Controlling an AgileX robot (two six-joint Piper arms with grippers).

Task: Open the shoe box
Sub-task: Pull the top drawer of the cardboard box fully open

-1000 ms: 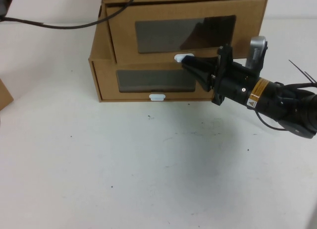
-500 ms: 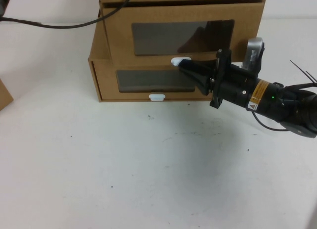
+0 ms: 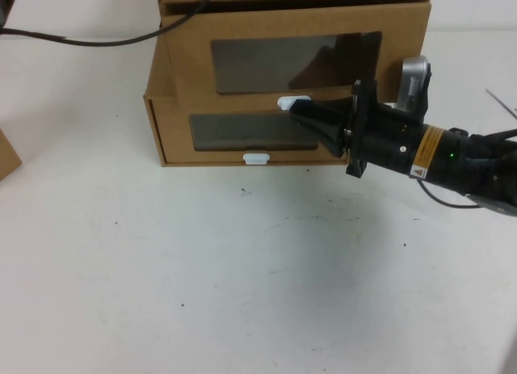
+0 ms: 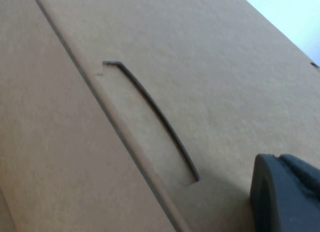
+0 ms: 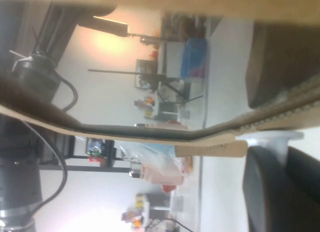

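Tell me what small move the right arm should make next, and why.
Probably pull straight toward the robot: the right gripper is shut on the white tab of the upper drawer, which is only partly out. The left gripper rests against cardboard.

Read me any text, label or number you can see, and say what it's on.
Sticker on the right arm, behind its pincer: print too small to read.
Upper shoe box and lower shoe box: no text visible.
Right pincer, shut on the upper box's white pull tab: no markings.
Left pincer, beside plain cardboard: no markings.
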